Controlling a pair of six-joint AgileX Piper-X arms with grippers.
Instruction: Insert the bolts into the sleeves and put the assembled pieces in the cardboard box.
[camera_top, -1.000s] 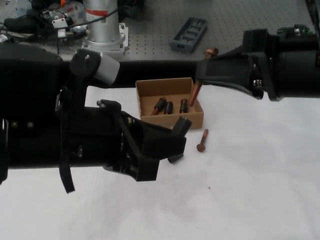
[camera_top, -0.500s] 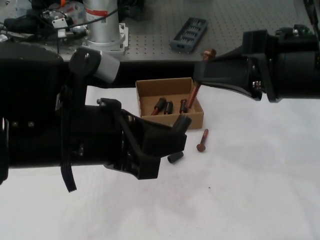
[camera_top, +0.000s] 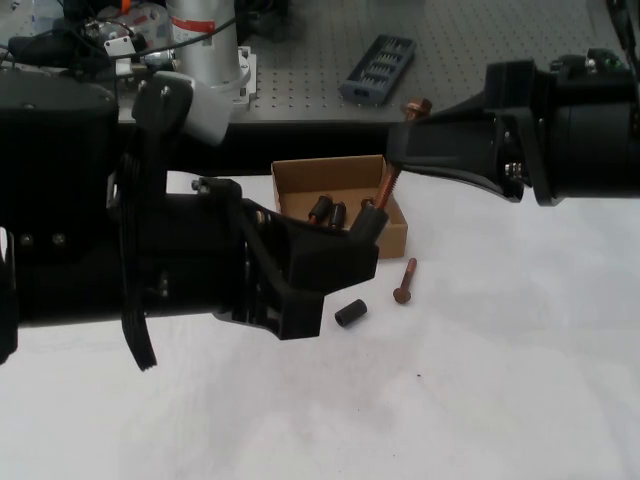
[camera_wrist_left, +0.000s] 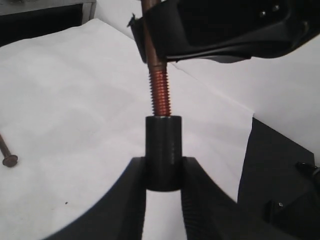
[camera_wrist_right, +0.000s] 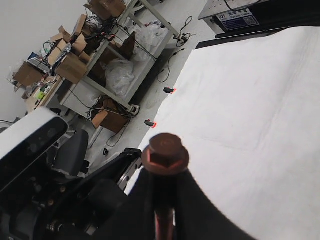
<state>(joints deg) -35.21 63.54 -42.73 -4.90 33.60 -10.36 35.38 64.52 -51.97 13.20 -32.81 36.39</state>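
My left gripper (camera_wrist_left: 163, 175) is shut on a black sleeve (camera_wrist_left: 163, 152), held upright above the white sheet. My right gripper (camera_wrist_left: 150, 35) is shut on a copper bolt (camera_wrist_left: 159, 92), whose threaded tip enters the top of that sleeve. In the high view the bolt (camera_top: 392, 170) hangs from the right gripper (camera_top: 405, 135) down to the sleeve (camera_top: 368, 222) at the left gripper's tip, over the cardboard box (camera_top: 300, 176). The box holds several assembled pieces (camera_top: 330, 211). A loose sleeve (camera_top: 350, 313) and a loose bolt (camera_top: 404, 281) lie in front of the box. The bolt's hexagonal head (camera_wrist_right: 165, 152) shows in the right wrist view.
A white sheet (camera_top: 500, 380) covers the bench in front. Behind it lie a perforated metal table, a blue-grey bit holder (camera_top: 378, 66), and a metal cylinder (camera_top: 203, 45) among cables. The left arm's black body (camera_top: 100, 260) hides much of the sheet's left half.
The left gripper has risen and moved toward the box, bringing its sleeve up to the bolt's tip. This uncovered the loose sleeve on the sheet. The right gripper barely moved.
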